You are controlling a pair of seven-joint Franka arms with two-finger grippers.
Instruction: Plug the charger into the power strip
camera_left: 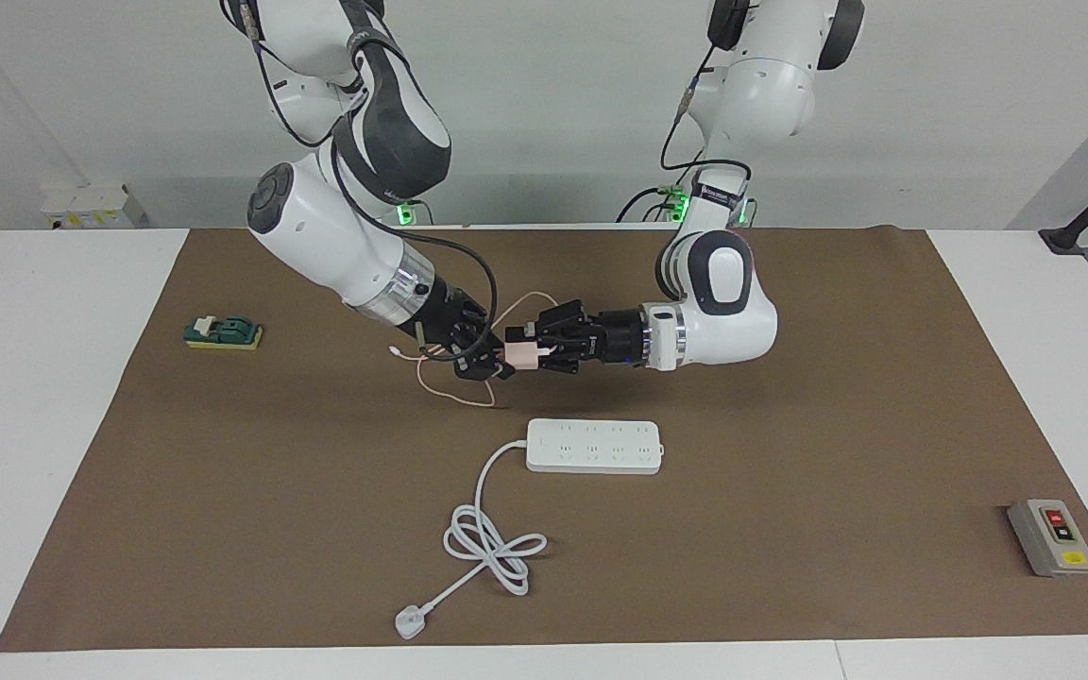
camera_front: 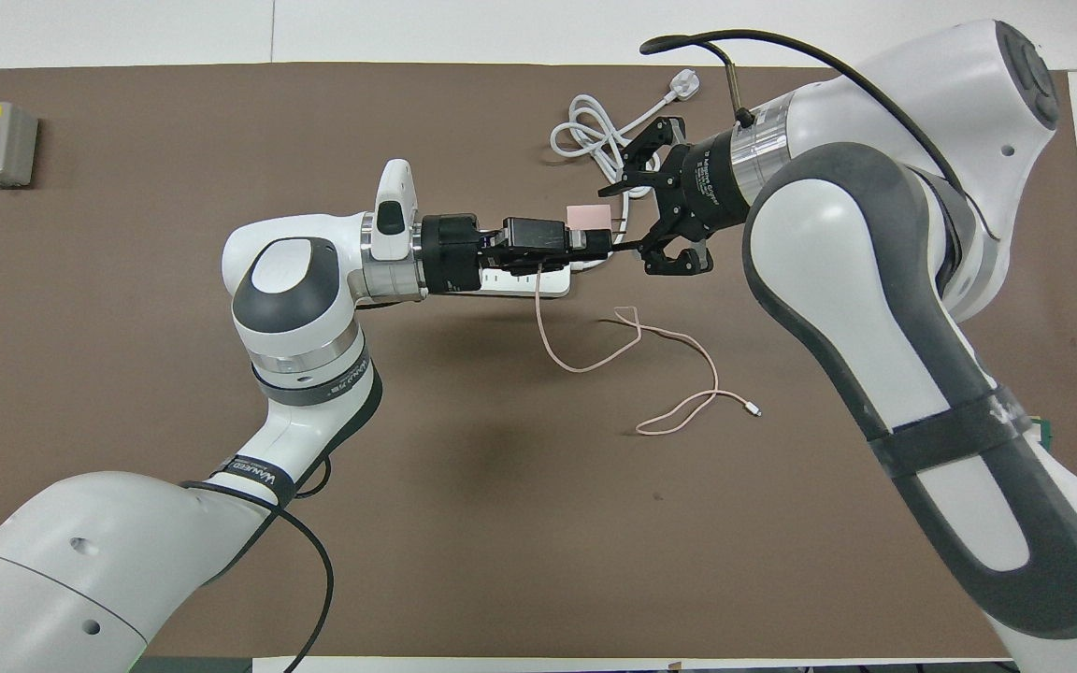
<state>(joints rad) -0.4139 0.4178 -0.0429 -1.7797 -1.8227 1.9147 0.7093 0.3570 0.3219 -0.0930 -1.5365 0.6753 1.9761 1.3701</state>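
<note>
Nearby, button box [camera_left: 1052, 536], red switch [camera_left: 223, 331].

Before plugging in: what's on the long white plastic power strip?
Nothing on the power strip; the facing view shows bare sockets. From overhead the left gripper, holding the small pale-pink cube charger, hides most of it.

Both end effectors, left [camera_left: 553, 357] and right [camera_left: 497, 364], meet at the charger [camera_left: 523, 355] above the table [camera_left: 790, 567]; the strip [camera_left: 595, 446] lies farther from the robots.

bright, even light; soft shadows
</note>
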